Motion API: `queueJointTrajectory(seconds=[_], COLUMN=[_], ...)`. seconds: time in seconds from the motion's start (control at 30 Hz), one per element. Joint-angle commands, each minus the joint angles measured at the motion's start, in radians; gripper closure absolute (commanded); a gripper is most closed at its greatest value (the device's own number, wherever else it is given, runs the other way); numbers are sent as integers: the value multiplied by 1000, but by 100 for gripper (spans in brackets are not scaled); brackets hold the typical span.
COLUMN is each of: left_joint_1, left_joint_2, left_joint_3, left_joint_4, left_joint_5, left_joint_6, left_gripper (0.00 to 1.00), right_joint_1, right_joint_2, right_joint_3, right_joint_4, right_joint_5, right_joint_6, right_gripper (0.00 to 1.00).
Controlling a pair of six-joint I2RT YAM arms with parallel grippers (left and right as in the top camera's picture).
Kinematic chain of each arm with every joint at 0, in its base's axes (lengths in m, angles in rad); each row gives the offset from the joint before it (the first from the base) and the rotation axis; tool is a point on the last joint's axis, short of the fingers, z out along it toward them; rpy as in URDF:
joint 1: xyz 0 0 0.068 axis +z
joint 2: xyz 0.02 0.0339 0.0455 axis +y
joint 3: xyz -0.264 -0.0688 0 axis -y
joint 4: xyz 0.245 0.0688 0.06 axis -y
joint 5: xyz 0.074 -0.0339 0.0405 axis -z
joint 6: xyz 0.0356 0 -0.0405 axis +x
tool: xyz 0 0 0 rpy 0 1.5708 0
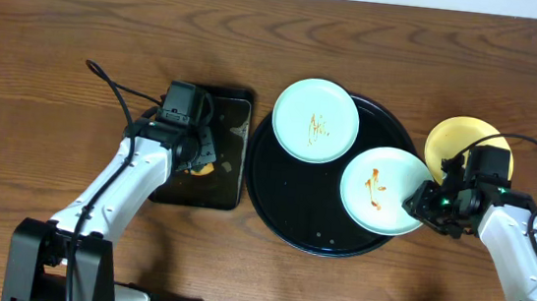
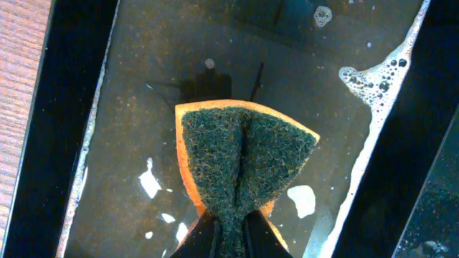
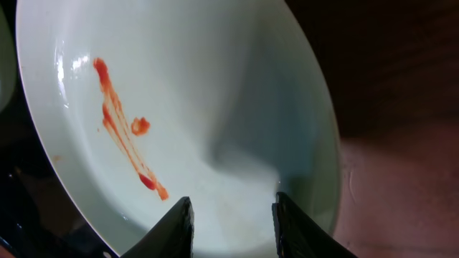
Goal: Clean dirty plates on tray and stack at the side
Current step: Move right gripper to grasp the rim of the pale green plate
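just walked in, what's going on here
The left gripper holds an orange sponge with a green scouring face over the soapy rectangular black tray. The right gripper, jaws apart, is at the edge of a sauce-smeared pale mint-green plastic plate on the round black tray. A second smeared mint-green plate lies there; a pale yellow plate sits beside that tray.

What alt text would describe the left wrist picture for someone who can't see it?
The left gripper pinches a folded green-and-orange sponge over a shallow black rectangular tray holding water, with soap bubbles along one edge.
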Motion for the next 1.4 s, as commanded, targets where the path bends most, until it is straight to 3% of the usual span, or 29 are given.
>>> queueJointTrajectory(seconds=[0.0,0.43,0.77,1.0,1.23,1.37], left_joint_1=[4,4,4,4,4,4], left_joint_2=[0,0,0,0,0,0], left_joint_3=[-11,-11,-11,-12,-11,-11], left_joint_4=[-3,-3,-3,-3,-3,-3], left_joint_5=[-12,-12,-12,-12,-12,-8], left_joint_6=[13,13,13,13,13,13], left_gripper=[91,91,91,91,91,91], right_joint_1=[12,12,11,12,12,12], right_joint_2=[1,-58,-131,-70,-23,-23], right_joint_3=[-7,45,50,0,-10,-10], right_joint_4=[-18,-33,-85,-70,-47,-42], right_joint_5=[13,-80,180,175,109,71], right_joint_6=[31,-56,-40,-32,-32,-36], right_gripper=[65,61,61,61,71,86])
